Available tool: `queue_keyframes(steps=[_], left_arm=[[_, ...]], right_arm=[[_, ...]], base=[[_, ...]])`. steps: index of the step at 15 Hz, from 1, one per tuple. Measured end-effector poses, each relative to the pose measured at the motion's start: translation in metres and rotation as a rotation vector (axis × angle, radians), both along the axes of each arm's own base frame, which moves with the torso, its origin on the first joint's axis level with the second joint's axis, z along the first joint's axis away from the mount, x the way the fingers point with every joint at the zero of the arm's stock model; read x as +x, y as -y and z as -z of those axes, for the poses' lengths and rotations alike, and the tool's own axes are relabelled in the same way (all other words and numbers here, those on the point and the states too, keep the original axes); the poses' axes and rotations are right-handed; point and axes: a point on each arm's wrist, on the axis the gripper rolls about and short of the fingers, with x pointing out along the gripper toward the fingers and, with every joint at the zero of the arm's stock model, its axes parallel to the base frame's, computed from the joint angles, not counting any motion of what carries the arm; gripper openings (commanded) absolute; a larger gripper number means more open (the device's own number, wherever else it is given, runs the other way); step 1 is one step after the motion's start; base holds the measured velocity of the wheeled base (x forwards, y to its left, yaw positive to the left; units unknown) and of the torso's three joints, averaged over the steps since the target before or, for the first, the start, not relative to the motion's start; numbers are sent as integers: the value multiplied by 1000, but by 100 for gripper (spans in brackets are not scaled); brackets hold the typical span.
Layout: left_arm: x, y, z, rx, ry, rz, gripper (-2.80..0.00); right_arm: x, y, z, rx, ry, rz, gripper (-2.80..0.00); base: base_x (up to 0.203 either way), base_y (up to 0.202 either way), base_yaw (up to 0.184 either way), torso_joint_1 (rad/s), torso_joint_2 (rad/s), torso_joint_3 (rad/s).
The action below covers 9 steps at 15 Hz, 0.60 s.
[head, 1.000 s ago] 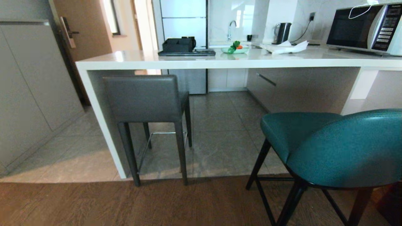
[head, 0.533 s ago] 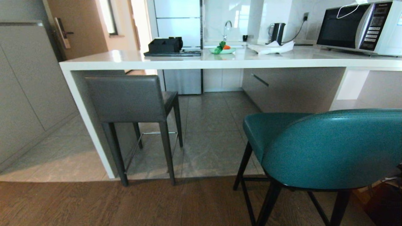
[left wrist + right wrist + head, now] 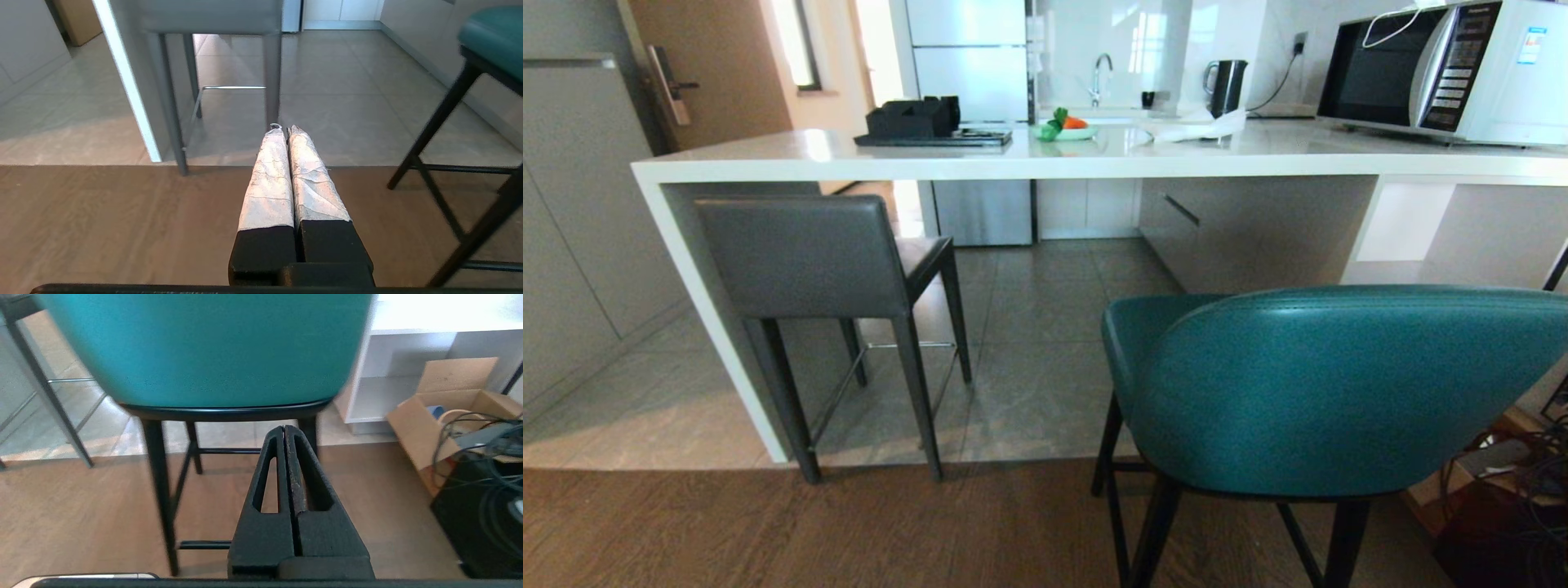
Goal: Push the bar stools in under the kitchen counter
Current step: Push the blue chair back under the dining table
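Observation:
The dark grey bar stool (image 3: 805, 257) stands at the left end of the white kitchen counter (image 3: 1013, 167), its seat under the worktop beside the end panel (image 3: 711, 327). The teal bar stool (image 3: 1331, 388) stands close in front of me on the wooden floor, apart from the counter, its rounded back towards me. Neither arm appears in the head view. My left gripper (image 3: 284, 127) is shut and empty, low over the floor between the two stools. My right gripper (image 3: 284, 428) is shut and empty, just behind the teal stool (image 3: 204, 351), below its seat edge.
On the counter are a microwave (image 3: 1445, 69), a kettle (image 3: 1227, 86), a black tray (image 3: 931, 131) and a small plate (image 3: 1066, 129). At the right stand a white shelf unit (image 3: 408, 371), an open cardboard box (image 3: 433, 412) and loose cables (image 3: 486, 457). Grey cabinets (image 3: 572, 229) line the left.
The whole head view has shifted left, so the camera has moved right. The teal stool now sits nearer the middle of the picture. Neither stool has moved on the floor.

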Motion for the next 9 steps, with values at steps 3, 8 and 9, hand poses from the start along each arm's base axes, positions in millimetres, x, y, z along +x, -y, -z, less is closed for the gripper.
queue_keyframes(steps=[3, 8, 9], left_arm=[[0, 0, 0, 0, 0, 0, -280], [0, 0, 0, 0, 0, 1, -280], [0, 0, 0, 0, 0, 0, -280]], right_arm=[[0, 0, 0, 0, 0, 0, -280], [0, 0, 0, 0, 0, 0, -280], [0, 0, 0, 0, 0, 0, -280]], base=[[0, -195, 1, 3, 1, -2], [0, -195, 2, 1, 0, 1], [0, -194, 0, 2, 7, -1]])
